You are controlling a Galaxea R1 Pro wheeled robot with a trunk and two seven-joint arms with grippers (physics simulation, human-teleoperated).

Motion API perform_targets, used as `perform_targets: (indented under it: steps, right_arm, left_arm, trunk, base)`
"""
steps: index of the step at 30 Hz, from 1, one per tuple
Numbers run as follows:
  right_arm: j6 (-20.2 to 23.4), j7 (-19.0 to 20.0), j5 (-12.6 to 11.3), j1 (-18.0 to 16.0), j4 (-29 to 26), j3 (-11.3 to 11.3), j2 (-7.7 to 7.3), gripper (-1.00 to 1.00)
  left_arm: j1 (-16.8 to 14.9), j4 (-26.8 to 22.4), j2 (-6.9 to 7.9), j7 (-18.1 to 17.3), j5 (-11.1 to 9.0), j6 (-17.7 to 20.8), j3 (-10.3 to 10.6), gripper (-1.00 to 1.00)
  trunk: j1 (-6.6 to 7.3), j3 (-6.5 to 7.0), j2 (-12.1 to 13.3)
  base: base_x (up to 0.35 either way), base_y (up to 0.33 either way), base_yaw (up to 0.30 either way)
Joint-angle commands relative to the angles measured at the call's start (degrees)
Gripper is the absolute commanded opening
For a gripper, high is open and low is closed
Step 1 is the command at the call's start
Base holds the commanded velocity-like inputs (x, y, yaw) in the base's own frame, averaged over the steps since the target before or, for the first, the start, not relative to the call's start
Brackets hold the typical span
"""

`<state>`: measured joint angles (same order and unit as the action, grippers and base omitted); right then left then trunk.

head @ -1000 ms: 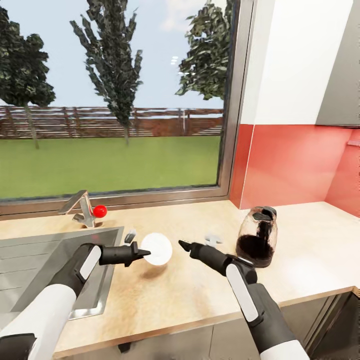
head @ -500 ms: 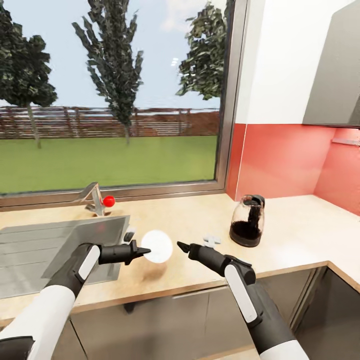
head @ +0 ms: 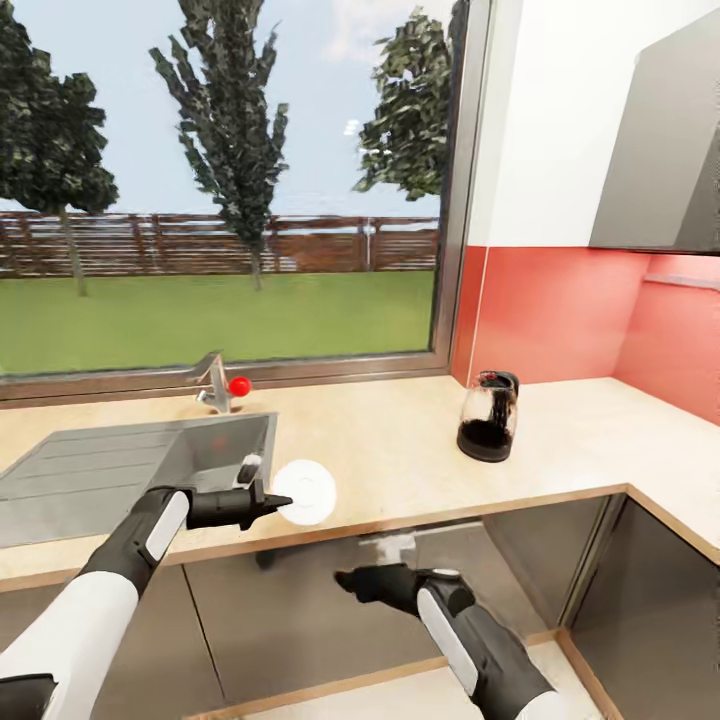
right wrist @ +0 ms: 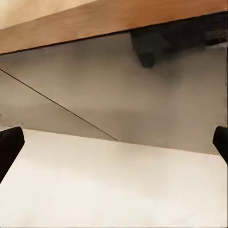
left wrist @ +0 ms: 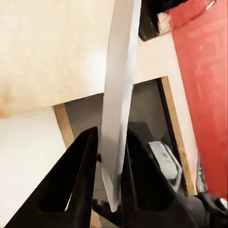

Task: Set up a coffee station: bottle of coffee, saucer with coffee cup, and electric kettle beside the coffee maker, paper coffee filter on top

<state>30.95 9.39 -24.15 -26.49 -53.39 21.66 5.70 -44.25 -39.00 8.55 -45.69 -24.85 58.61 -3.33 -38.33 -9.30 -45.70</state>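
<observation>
My left gripper (head: 283, 500) is shut on the rim of the white saucer (head: 306, 491) and holds it on edge just above the front of the kitchen countertop (head: 400, 455). In the left wrist view the saucer (left wrist: 118, 90) runs edge-on between the two black fingers (left wrist: 83, 175). The electric kettle (head: 487, 416), clear glass with a black base and lid, stands at the back right near the red wall. My right gripper (head: 347, 578) hangs below the counter edge in front of the grey cabinets. Its fingertips (right wrist: 9, 145) sit far apart, open and empty.
A steel sink (head: 110, 470) with a faucet and red knob (head: 238, 385) lies to the left of the saucer. A small grey piece (head: 248, 468) of my left gripper shows by the sink's corner. The counter turns a corner at the right, and a grey wall cabinet (head: 660, 160) hangs above.
The whole view has pulled back from the counter. My right arm has dropped from over the worktop to below its front edge. The left gripper still holds the saucer.
</observation>
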Motion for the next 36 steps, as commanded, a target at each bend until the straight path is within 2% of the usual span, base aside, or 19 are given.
perform_targets:
  steps: [1,4,6,8,9,10,11,13,14,15,17,20,26,29,31,33,34,36]
  right_arm:
    - [-5.05,0.04,1.89,-0.05,7.75,2.25,0.01,1.0]
    - [-9.36,0.02,2.71,-0.05,14.83,4.25,0.02,1.0]
    - [-12.55,0.01,3.55,-0.05,22.07,5.72,0.02,1.0]
    - [-14.45,0.01,4.59,-0.05,25.99,6.21,0.02,1.0]
    - [-15.85,-0.01,5.54,-0.05,28.5,6.4,0.02,1.0]
    - [-19.98,-0.1,8.53,-0.05,35.22,6.62,0.02,1.0]
    - [-22.47,-0.27,10.34,-0.05,39.1,6.67,0.02,1.0]
    - [-24.88,-0.78,12.21,-0.05,43.22,6.66,-0.05,1.0]
    - [-26.02,-2.64,13.03,-0.05,45.54,6.65,-0.63,1.0]
    - [-26.55,-5.26,13.37,-0.05,46.64,6.64,-2.23,1.0]
    - [-26.79,-7.04,13.55,-0.05,47.58,6.69,-3.44,1.0]
    - [-26.97,-7.62,13.61,-0.05,49.25,6.72,-3.64,1.0]
    - [-27.57,-7.94,13.6,0.06,50.56,6.73,-3.75,1.0]
    - [-28.68,-7.98,13.6,0.25,50.64,6.73,-3.76,1.0]
    - [-28.97,-7.99,13.6,0.28,50.65,6.73,-3.76,1.0]
    - [-29.06,-7.99,13.6,0.35,50.66,6.73,-3.76,1.0]
    - [-29.1,-7.99,13.6,0.38,50.69,6.73,-3.76,1.0]
    - [-29.1,-7.99,13.6,0.39,50.68,6.73,-3.76,1.0]
  left_arm:
    - [0.02,-0.03,0.04,-0.43,0.5,0.01,-0.1,-1.0]
    - [0.04,-0.03,0.06,-0.62,0.5,0.01,-0.1,-1.0]
    - [0.04,-0.03,0.08,-0.73,0.5,0.01,-0.1,-1.0]
    - [0.04,-0.03,0.07,-0.77,0.5,0.01,-0.1,-1.0]
    - [0.04,-0.03,0.07,-0.78,0.5,0.01,-0.1,-1.0]
    - [0.04,-0.03,0.06,-0.79,0.5,-0.01,-0.1,-1.0]
    - [0.04,-0.03,0.06,-0.8,0.5,-0.06,-0.1,-1.0]
    - [0.04,0.0,0.06,-0.8,0.5,-0.15,-0.12,-1.0]
    - [0.04,0.02,0.06,-0.8,0.5,-0.24,-0.16,-1.0]
    - [0.1,0.04,0.09,-0.85,0.45,-0.3,-0.18,-1.0]
    - [0.12,0.05,0.19,-1.63,0.47,-0.41,-0.22,-1.0]
    - [0.13,0.06,0.6,-3.15,0.49,-0.51,-0.23,-1.0]
    - [0.89,0.13,3.2,-6.44,0.52,-0.89,-0.26,-1.0]
    - [1.39,0.08,4.79,-10.35,0.52,-0.97,-0.27,-1.0]
    - [2.67,0.03,5.37,-14.78,0.61,-1.16,-0.32,-1.0]
    - [4.49,-0.01,6.85,-18.79,0.67,-1.92,-0.33,-1.0]
    - [6.85,-0.02,9.55,-22.62,0.68,-2.61,-0.3,-1.0]
    - [8.39,-0.02,10.97,-24.96,0.68,-2.76,-0.34,-1.0]
  trunk:
    - [0.03,-0.09,-0.08]
    - [0.03,-0.09,-0.08]
    - [0.03,-0.09,-0.08]
    - [0.03,-0.09,-0.08]
    - [0.03,-0.09,-0.08]
    - [0.03,-0.09,-0.08]
    - [0.03,-0.09,-0.08]
    - [0.03,-0.09,-0.08]
    - [0.03,-0.09,-0.08]
    - [0.03,-0.11,-0.08]
    - [0.03,-0.2,-0.08]
    - [0.03,-0.39,-0.08]
    - [0.03,-0.8,-0.08]
    - [0.03,-1.01,-0.08]
    - [0.03,-1.16,-0.08]
    - [0.03,-1.3,-0.08]
    - [0.03,-1.37,-0.08]
    - [0.03,-1.51,-0.08]
  base:
    - [-0.342,0.082,0.0]
    - [-0.342,0.082,0.0]
    - [-0.342,0.082,0.0]
    - [-0.342,0.082,0.0]
    - [-0.341,0.075,0.0]
    - [-0.183,0.027,0.0]
    - [-0.094,0.014,0.0]
    - [-0.049,0.007,0.0]
    - [-0.016,0.002,0.0]
    - [-0.006,0.001,0.045]
    - [-0.003,0.0,0.117]
    - [-0.001,0.0,0.17]
    - [0.0,0.0,0.198]
    - [0.0,0.0,0.203]
    - [0.0,0.0,0.203]
    - [0.0,0.0,0.203]
    - [0.0,0.0,0.203]
    - [0.0,0.0,0.204]
